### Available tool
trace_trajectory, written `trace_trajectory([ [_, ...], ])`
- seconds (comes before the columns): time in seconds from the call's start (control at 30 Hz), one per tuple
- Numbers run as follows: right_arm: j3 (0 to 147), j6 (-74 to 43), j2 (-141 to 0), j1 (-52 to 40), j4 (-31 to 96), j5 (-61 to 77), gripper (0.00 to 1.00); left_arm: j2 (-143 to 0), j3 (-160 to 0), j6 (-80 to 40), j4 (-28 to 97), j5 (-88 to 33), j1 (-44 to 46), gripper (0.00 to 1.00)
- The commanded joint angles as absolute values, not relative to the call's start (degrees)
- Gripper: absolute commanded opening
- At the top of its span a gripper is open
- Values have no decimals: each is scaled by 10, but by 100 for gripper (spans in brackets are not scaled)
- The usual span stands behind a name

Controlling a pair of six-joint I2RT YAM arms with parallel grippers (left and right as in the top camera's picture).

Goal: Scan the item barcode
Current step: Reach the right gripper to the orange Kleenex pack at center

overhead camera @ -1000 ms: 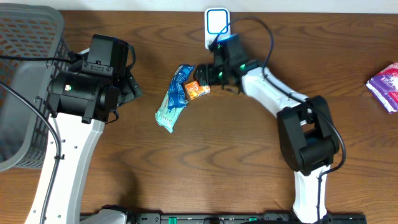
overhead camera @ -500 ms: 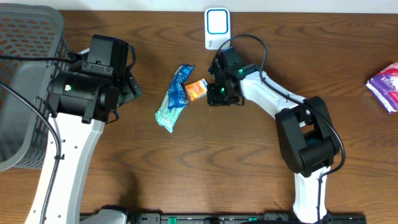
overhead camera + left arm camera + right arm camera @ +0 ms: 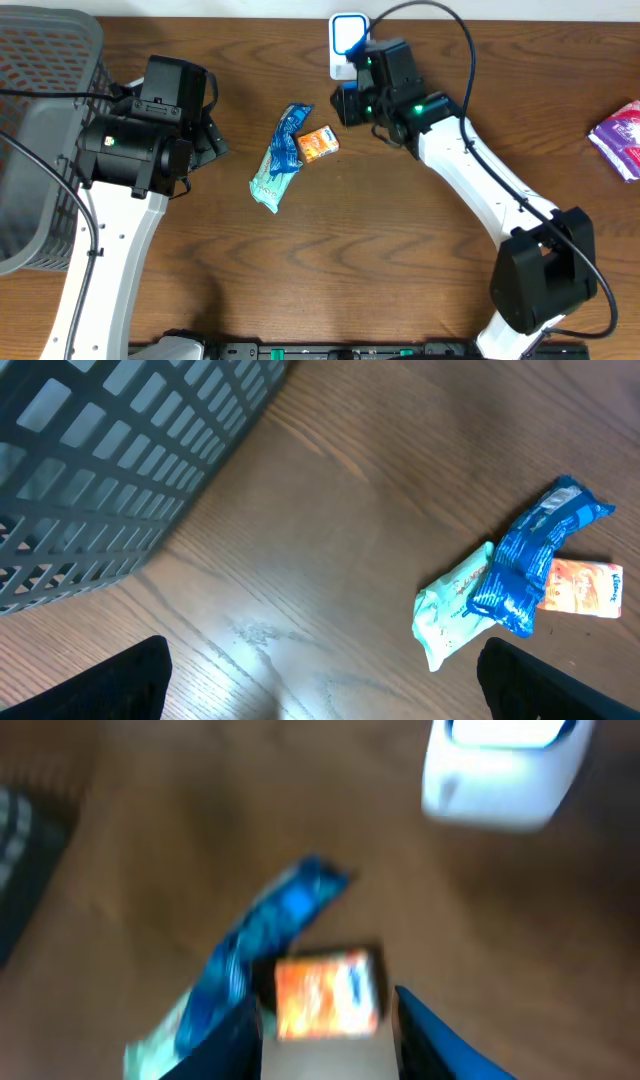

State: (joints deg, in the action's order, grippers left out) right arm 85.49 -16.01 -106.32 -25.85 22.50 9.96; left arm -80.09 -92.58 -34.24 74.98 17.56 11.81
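A small orange packet (image 3: 318, 145) lies flat on the table beside a long blue and mint wrapper (image 3: 279, 158). My right gripper (image 3: 347, 104) hovers just past the packet, close to the white scanner (image 3: 348, 40). It holds nothing. The blurred right wrist view looks down between its blue fingers (image 3: 235, 1040) at the orange packet (image 3: 328, 992), with the scanner (image 3: 500, 770) ahead. The right gripper (image 3: 325, 1055) stands open. My left gripper (image 3: 214, 140) waits open to the left. Its wrist view shows the wrapper (image 3: 530, 560) and packet (image 3: 580, 588) far right of the left gripper (image 3: 320, 690).
A grey mesh basket (image 3: 40, 120) fills the table's left side, also seen in the left wrist view as the basket (image 3: 100, 460). A purple packet (image 3: 625, 135) lies at the far right edge. The table's back edge runs just behind the scanner.
My right gripper dropped beside the orange packet, closed, then rose back toward the scanner with its jaws parting. The packet stayed on the table. The left arm has not moved.
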Motion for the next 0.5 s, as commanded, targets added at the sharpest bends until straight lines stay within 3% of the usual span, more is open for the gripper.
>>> trace_trajectory([
  [0.0,854,-188,-1108,-259,196,63,34,-803,-930,-336,752,187,116,98],
  [0.27,854,-242,-1219,-260,84,122,38,-803,-930,-336,752,187,116,98],
  [0.47,854,-241,-1247,-260,99,147,36,-803,-930,-336,752,187,116,98],
])
